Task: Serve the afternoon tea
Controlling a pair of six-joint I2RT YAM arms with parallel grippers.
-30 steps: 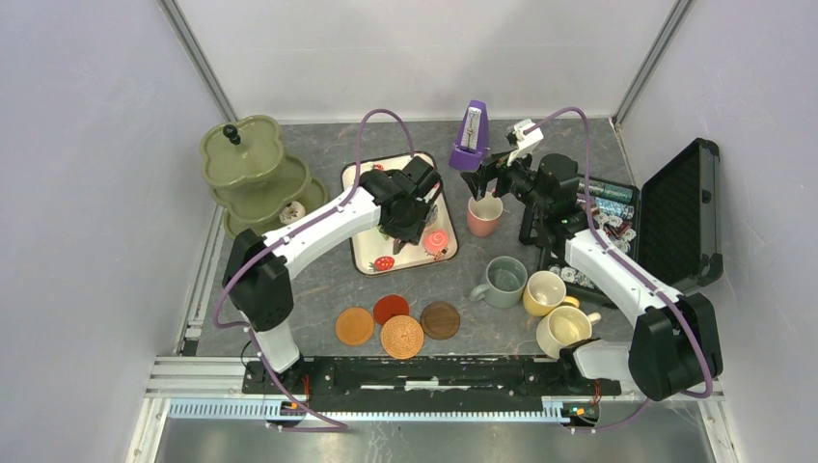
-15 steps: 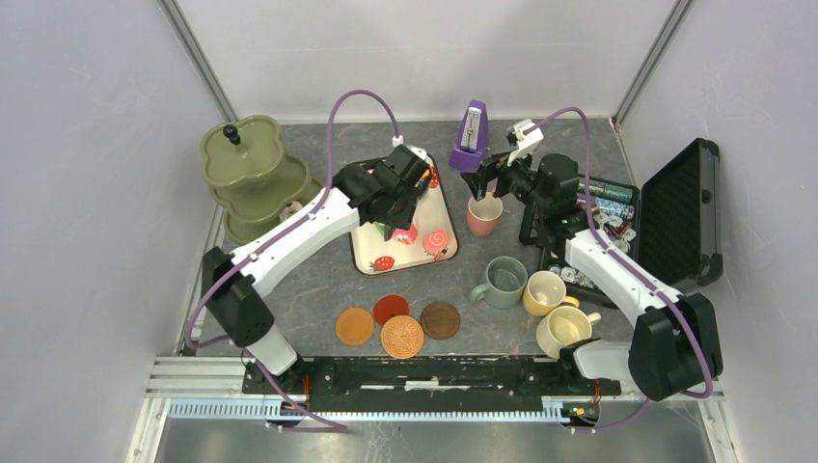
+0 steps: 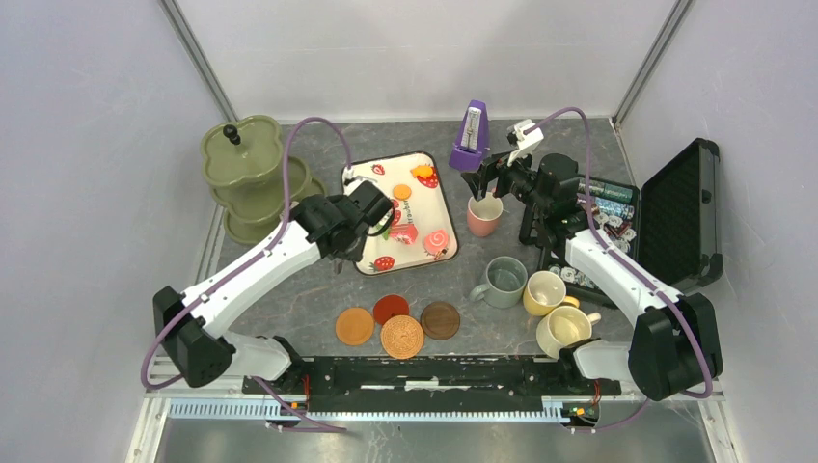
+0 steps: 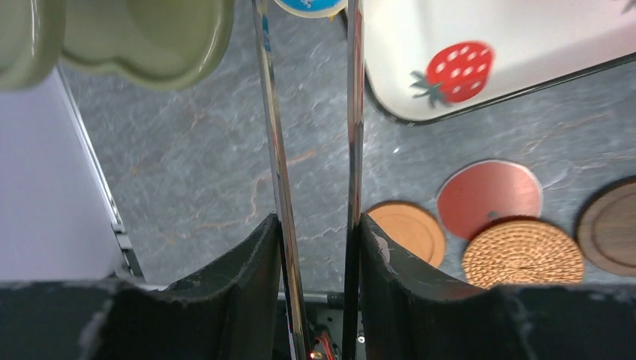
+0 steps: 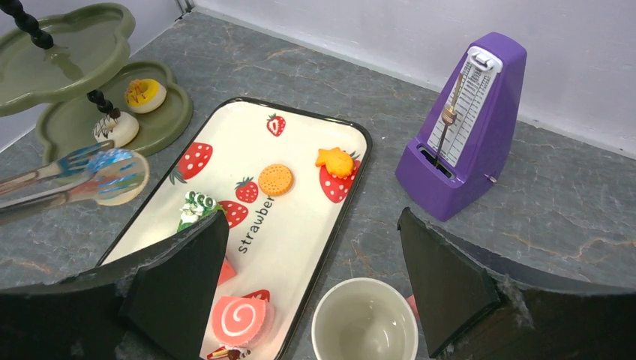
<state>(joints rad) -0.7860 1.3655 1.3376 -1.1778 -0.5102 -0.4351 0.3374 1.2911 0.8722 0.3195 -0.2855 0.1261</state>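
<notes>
Since 1 s ago, we have swung toward the olive-green tiered scalloped stand (image 3: 253,174), where pastries belong, off the strawberry-printed white tray (image 3: 382,181). Right gripper (image 3: 496,177) gapes, empty, above pink ceramic mug (image 3: 484,216). Left gripper (image 4: 315,225) clamps slim metal tongs (image 4: 353,112) pinching 1 blue-iced toy pastry (image 5: 112,174) over the tray's stand-side edge.

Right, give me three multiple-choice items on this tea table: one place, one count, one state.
1. The purple plastic metronome stands: A on the strawberry-print tray; B in the black case; C on the grey table beyond the pink ceramic mug.
2. The round brown and red coasters number: A two; B four; C six.
3. The left end effector is: A shut on metal tongs holding a blue-iced pastry; B open; C shut on a mug.
C, it stands behind the mug; B, four lie clustered; A, fingers squeeze the tong blades.
</notes>
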